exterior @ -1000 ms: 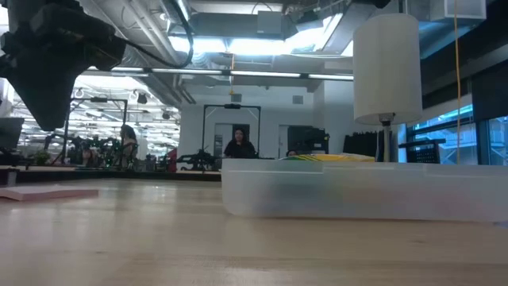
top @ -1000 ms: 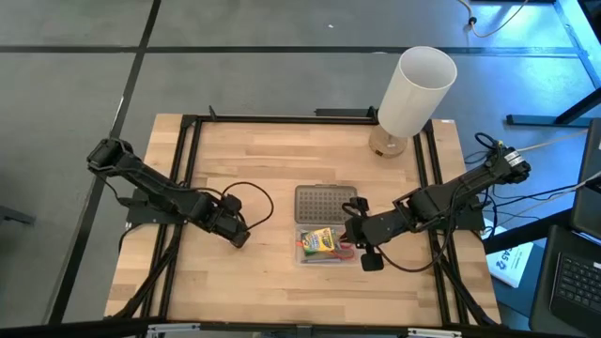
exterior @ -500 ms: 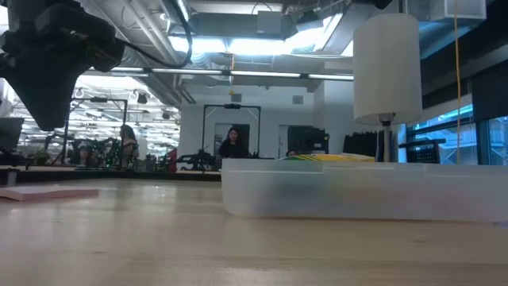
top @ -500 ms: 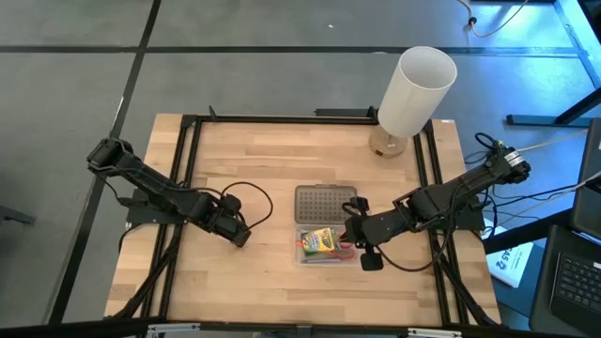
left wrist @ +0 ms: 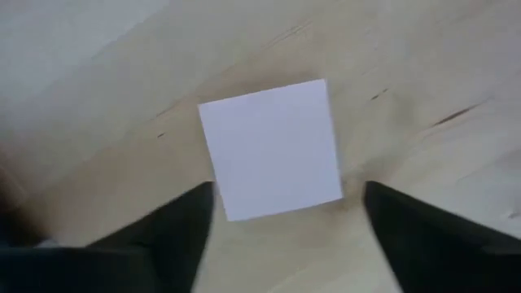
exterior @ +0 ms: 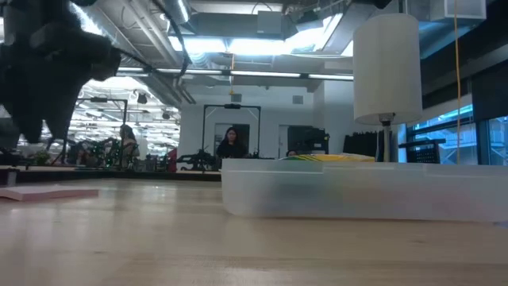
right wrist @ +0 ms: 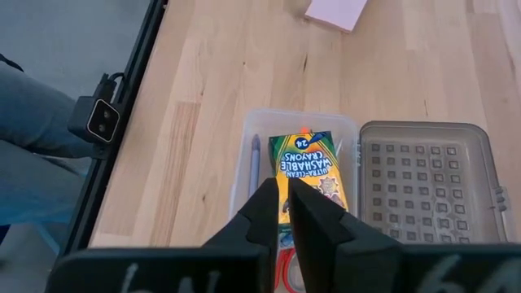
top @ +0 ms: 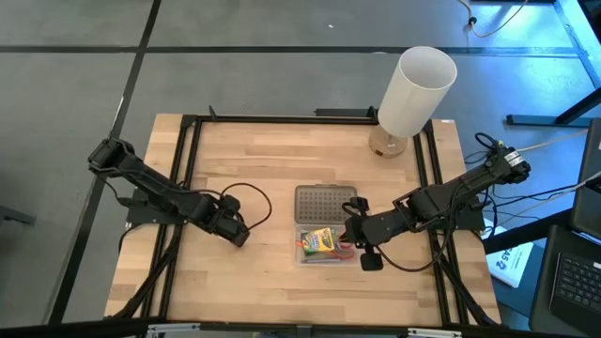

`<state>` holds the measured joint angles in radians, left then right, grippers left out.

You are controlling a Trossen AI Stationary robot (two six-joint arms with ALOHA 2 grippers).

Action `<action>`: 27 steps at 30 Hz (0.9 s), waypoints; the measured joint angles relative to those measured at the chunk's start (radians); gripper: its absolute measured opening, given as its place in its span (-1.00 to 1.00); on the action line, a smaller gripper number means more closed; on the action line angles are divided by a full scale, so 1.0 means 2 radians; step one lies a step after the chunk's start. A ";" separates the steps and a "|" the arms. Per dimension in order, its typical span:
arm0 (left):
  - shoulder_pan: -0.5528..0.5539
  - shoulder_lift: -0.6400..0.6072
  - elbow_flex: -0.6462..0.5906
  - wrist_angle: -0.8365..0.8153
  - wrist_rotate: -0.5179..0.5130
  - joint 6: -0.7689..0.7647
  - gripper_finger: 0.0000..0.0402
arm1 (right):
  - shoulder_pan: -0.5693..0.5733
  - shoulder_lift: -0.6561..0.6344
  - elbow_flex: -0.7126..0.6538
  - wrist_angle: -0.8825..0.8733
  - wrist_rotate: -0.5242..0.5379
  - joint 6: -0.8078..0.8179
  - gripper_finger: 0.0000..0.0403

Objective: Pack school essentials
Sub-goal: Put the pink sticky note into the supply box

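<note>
A: Directly under the left gripper [left wrist: 281,236]: pink square pad [left wrist: 273,149] flat on the bare table [top: 272,150], fingers [left wrist: 175,236] spread wide to either side, nothing gripped. Judged step: picking up the pad, last loose item. Next: descend, pinch opposite edges.

B: Further across, over the clear box [right wrist: 248,167]: right gripper [right wrist: 283,213] pressed shut, empty, hovering above the crayon box [right wrist: 308,167]. Purple pen [right wrist: 256,159] alongside; scissors only partly seen; pencils not made out. Grey dotted lid [top: 326,202] behind, lamp [top: 413,89] beyond.
</note>
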<state>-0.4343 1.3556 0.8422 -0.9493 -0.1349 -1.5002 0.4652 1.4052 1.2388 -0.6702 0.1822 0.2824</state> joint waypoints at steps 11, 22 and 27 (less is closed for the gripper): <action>0.000 0.000 -0.074 0.089 0.015 0.013 0.97 | 0.000 0.000 0.000 0.000 0.000 0.000 -0.83; 0.000 0.000 -0.104 0.134 0.008 0.015 0.99 | 0.000 0.000 0.000 0.000 0.000 0.000 -0.83; 0.000 0.000 -0.118 0.155 0.008 0.015 0.99 | 0.000 0.000 0.000 0.000 0.000 0.000 -0.83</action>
<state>-0.4343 1.3556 0.6062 -0.6395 -0.1196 -1.4712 0.4652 1.4052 1.2388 -0.6697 0.1822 0.2821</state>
